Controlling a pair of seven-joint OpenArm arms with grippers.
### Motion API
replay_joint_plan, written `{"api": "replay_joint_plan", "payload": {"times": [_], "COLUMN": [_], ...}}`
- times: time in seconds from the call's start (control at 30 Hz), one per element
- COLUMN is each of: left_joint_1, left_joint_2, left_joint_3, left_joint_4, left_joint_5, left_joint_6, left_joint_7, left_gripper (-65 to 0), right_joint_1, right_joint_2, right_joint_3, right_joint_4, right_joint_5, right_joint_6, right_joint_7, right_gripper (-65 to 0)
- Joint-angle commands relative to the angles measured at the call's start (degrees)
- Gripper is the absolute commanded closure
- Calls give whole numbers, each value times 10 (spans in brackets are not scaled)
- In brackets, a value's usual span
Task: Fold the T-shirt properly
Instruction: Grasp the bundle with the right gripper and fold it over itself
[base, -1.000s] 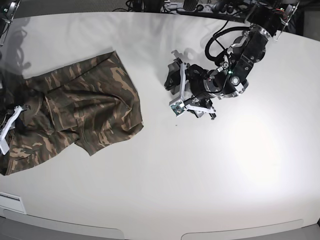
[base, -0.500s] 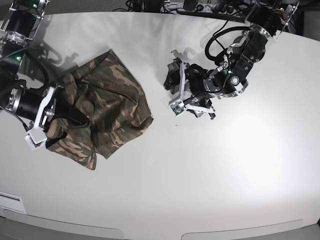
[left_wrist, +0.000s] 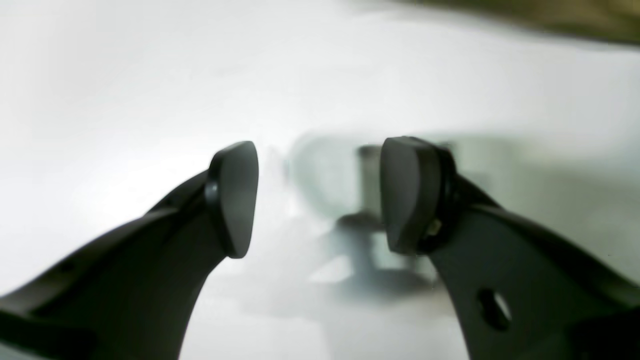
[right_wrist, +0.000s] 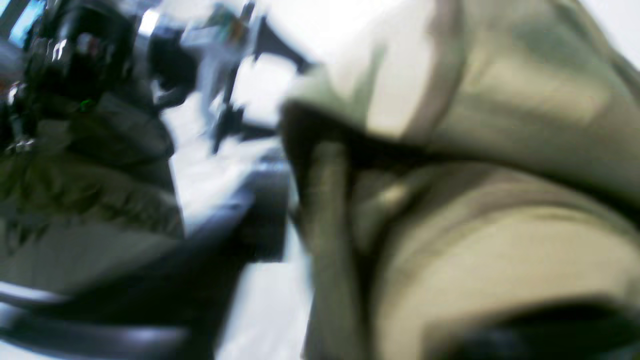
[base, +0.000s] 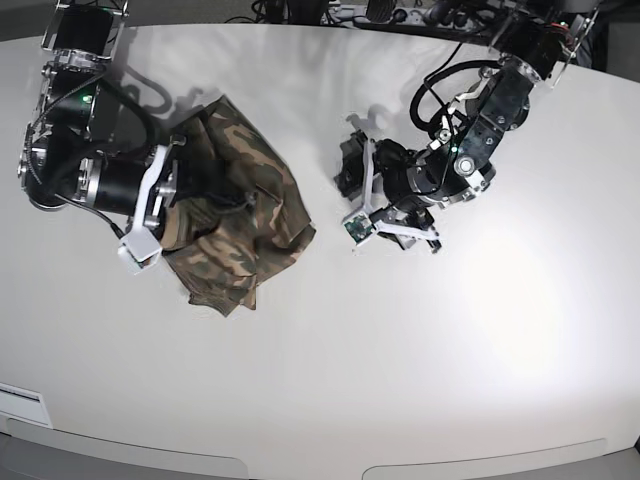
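You had just one shirt on there, the camouflage short-sleeved T-shirt in olive, brown and tan cloth (base: 240, 215), bunched into a rumpled heap on the left half of the wide white table (base: 330, 350) in the base view, not flat at all. Two arms, two claws. Your right gripper (base: 165, 205) reached in over the middle of the heap, and its wrist view was a blurry mess of tan and green cloth (right_wrist: 475, 210) right up against the lens, so honestly I couldn't tell if that claw was spread or pinched on anything. Your left gripper (left_wrist: 320, 197) was well apart from the shirt, hanging low over bare table with its two dark pads (left_wrist: 235, 197) spread wide and nothing between them.
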Motion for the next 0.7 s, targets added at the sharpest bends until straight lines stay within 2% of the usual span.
{"api": "replay_joint_plan", "payload": {"times": [0.0, 0.03, 0.17, 0.27, 0.43, 0.6, 0.67], "left_joint_1": [-17, -23, -45, -60, -67, -65, -64], "left_joint_2": [-3, -3, -3, -3, -3, -3, -3], "left_joint_3": [-2, -2, -2, -2, -2, -2, -2], "left_joint_4": [6, 6, 6, 6, 6, 6, 6], "left_joint_5": [20, 40, 114, 139, 141, 141, 139], "left_joint_6": [16, 29, 91, 136, 146, 146, 147], "left_joint_7": [-2, -1, 0, -1, 0, -1, -2], "left_gripper": [-392, -392, -392, -392, -392, -392, -392], "right_joint_1": [9, 10, 13, 12, 14, 14, 15], "right_joint_2": [7, 7, 7, 6, 4, 24, 30], "right_joint_3": [-7, -15, -50, -76, -164, -214, -215], "right_joint_4": [8, 8, 9, 9, 9, 9, 9], "right_joint_5": [19, 19, 19, 19, 19, -164, -190], "right_joint_6": [1, 1, 1, 1, 1, 1, 1], "right_joint_7": [13, 13, 13, 13, 13, 13, 13], "right_gripper": [-397, -425, -424, -424, -420, -420, -420]}}
